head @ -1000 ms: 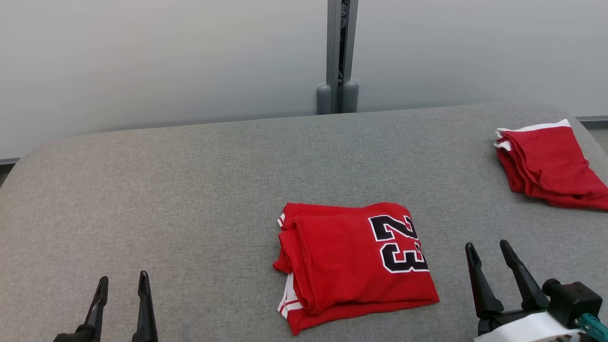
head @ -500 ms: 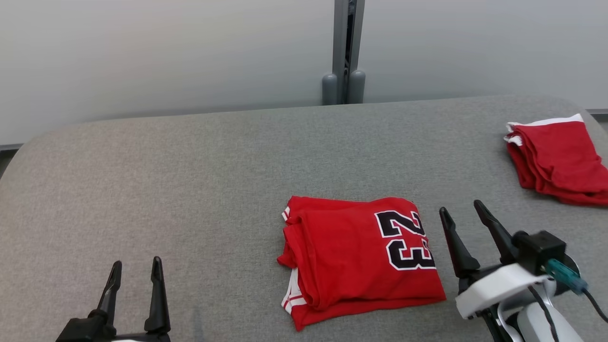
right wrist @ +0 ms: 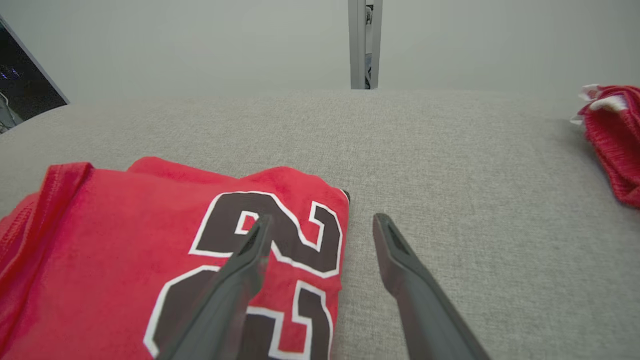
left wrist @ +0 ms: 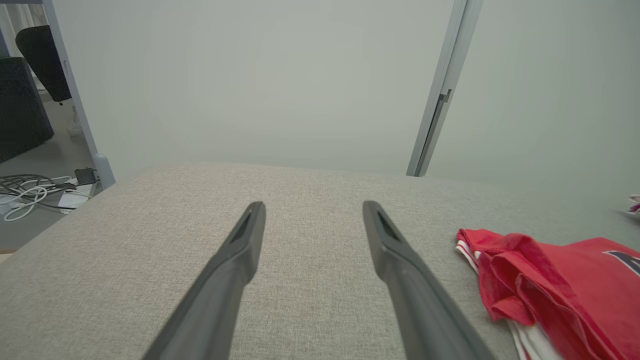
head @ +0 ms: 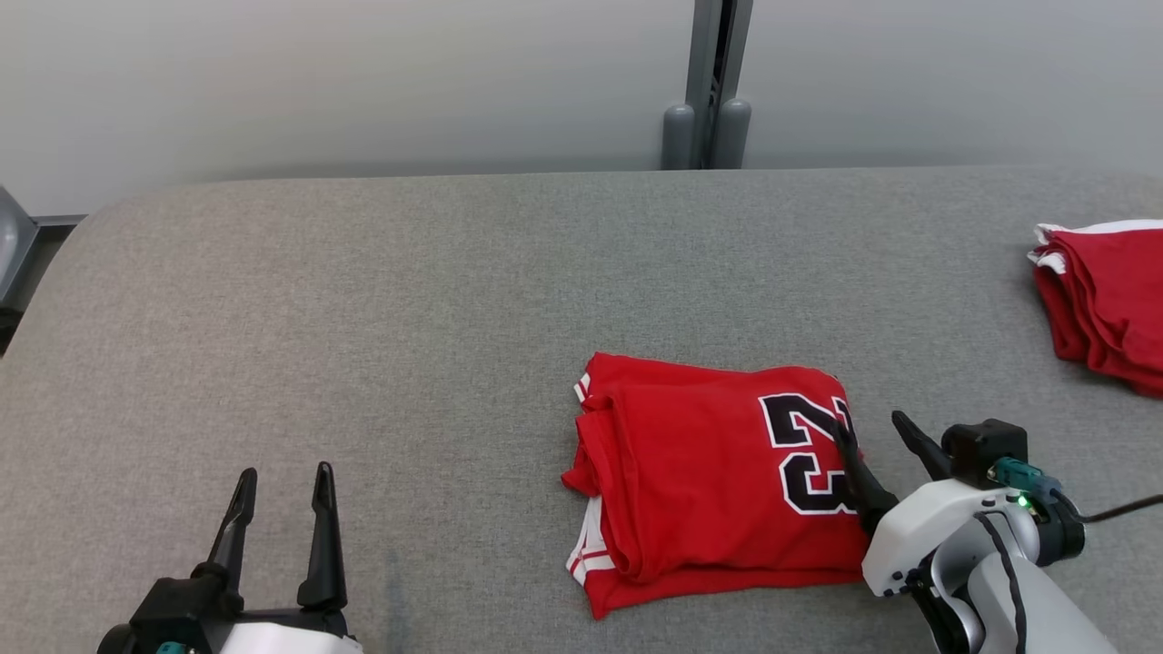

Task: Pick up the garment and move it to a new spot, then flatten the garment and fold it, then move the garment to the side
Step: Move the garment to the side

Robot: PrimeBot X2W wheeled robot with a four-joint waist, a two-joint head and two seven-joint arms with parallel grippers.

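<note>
**A:** Where's the garment?

**B:** The red jersey (head: 709,481) lies folded on the grey worktop (head: 409,318), toward 5 o'clock in the head view, with its number at the 3 o'clock end.

**A:** And the hands?

**B:** Both are spread wide and hold nothing. The right hand (head: 866,420) straddles the jersey's 3 o'clock edge, one finger over the number and the other over bare worktop. I can't tell whether it touches the cloth. The left hand (head: 285,469) hovers at 7 o'clock, well apart from the jersey.

**A:** What could go wrong?

**B:** If the right hand closes too shallow, I'd expect it to pinch only the top layer, and the fold would spill open on the lift. The loose layers at 9 o'clock could trail and bunch. A move too far toward 3 o'clock risks disturbing the other red pile (head: 1108,300).
</note>
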